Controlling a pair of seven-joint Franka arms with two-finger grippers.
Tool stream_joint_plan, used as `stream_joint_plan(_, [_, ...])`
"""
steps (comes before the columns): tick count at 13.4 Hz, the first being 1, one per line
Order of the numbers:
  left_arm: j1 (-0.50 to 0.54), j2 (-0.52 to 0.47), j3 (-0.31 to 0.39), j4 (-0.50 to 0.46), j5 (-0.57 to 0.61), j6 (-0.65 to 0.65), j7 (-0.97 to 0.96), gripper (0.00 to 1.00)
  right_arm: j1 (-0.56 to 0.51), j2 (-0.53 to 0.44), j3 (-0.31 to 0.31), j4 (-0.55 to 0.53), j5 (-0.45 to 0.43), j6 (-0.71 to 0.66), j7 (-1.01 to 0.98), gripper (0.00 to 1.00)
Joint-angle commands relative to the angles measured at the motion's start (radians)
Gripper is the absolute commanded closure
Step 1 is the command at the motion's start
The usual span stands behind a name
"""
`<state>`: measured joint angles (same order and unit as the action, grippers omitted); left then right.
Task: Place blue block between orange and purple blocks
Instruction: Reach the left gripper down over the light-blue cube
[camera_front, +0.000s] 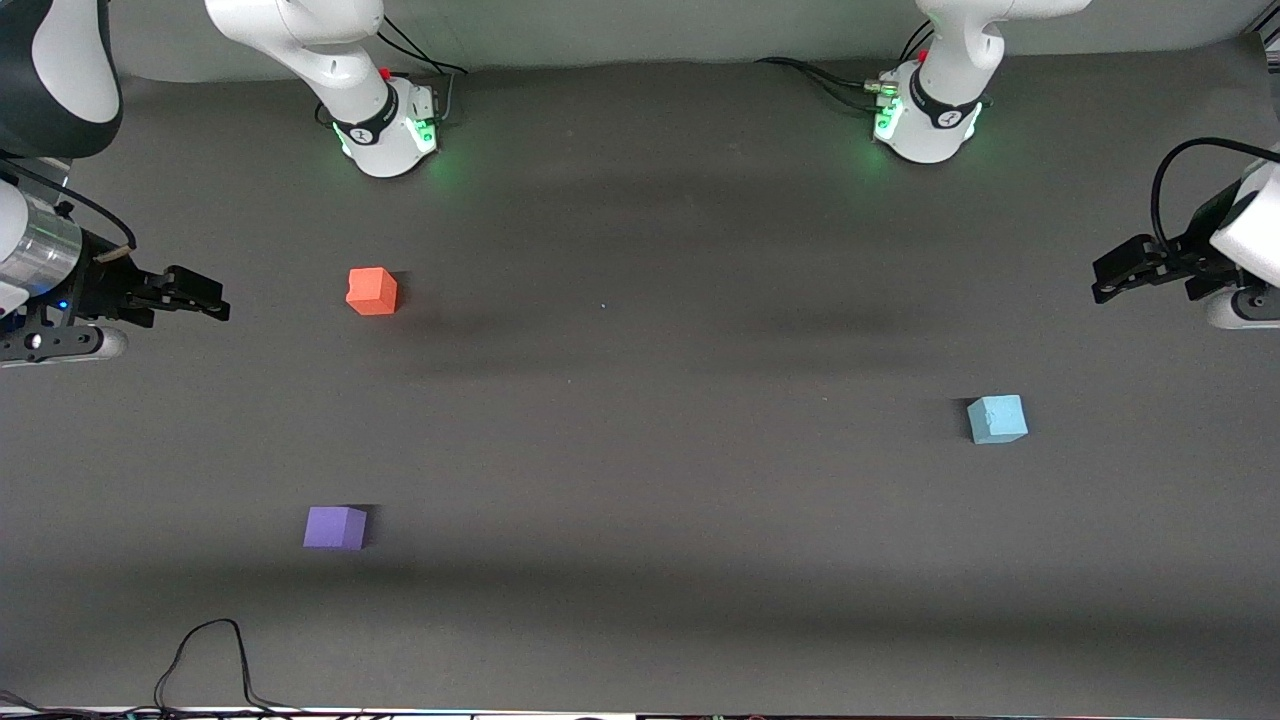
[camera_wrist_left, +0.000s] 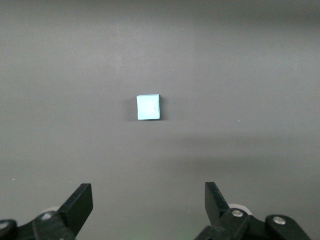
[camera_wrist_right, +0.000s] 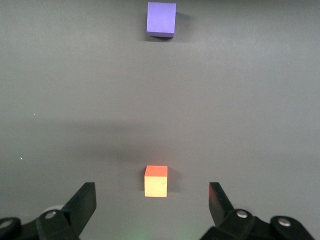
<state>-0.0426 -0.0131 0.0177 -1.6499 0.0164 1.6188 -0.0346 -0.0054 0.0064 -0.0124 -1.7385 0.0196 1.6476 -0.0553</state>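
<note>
The light blue block (camera_front: 997, 418) lies on the dark table toward the left arm's end; it also shows in the left wrist view (camera_wrist_left: 148, 107). The orange block (camera_front: 371, 291) and the purple block (camera_front: 335, 527) lie toward the right arm's end, far apart, with the purple one nearer the front camera. Both show in the right wrist view, orange (camera_wrist_right: 156, 181) and purple (camera_wrist_right: 161, 19). My left gripper (camera_front: 1100, 285) (camera_wrist_left: 149, 197) is open and empty over the table's left-arm end. My right gripper (camera_front: 215, 305) (camera_wrist_right: 152, 200) is open and empty over the right-arm end, short of the orange block.
The arm bases (camera_front: 390, 130) (camera_front: 925, 120) stand at the table's back edge with cables beside them. A black cable (camera_front: 210, 660) loops onto the table at the front edge, near the purple block. The table (camera_front: 640, 400) is a dark grey mat.
</note>
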Motion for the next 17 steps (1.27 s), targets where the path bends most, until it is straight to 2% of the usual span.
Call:
stream_joint_plan(1, [-0.011, -0.011, 0.005, 0.001, 0.005, -0.017, 0.001, 0.00, 0.007, -0.017, -0.008, -0.016, -0.004, 0.012, -0.020, 0.00])
stream_joint_plan(6, [-0.006, -0.001, 0.013, -0.014, 0.004, -0.022, 0.070, 0.00, 0.007, -0.023, -0.009, -0.015, -0.004, 0.003, -0.020, 0.00])
stream_joint_plan(9, [0.017, 0.018, 0.013, -0.065, 0.008, 0.053, 0.074, 0.00, 0.007, -0.029, -0.011, -0.015, -0.003, 0.001, -0.021, 0.00])
stream_joint_plan(11, [0.023, 0.070, 0.015, -0.126, 0.016, 0.166, 0.074, 0.00, 0.007, -0.028, -0.011, -0.015, -0.003, 0.003, -0.021, 0.00])
stream_joint_plan(14, [0.041, 0.126, 0.015, -0.279, 0.016, 0.419, 0.074, 0.00, 0.008, -0.025, -0.009, -0.016, -0.003, 0.003, -0.021, 0.00])
stream_joint_plan(17, [0.041, 0.273, 0.015, -0.301, 0.020, 0.588, 0.073, 0.00, 0.008, -0.022, -0.008, -0.016, -0.003, 0.006, -0.020, 0.00])
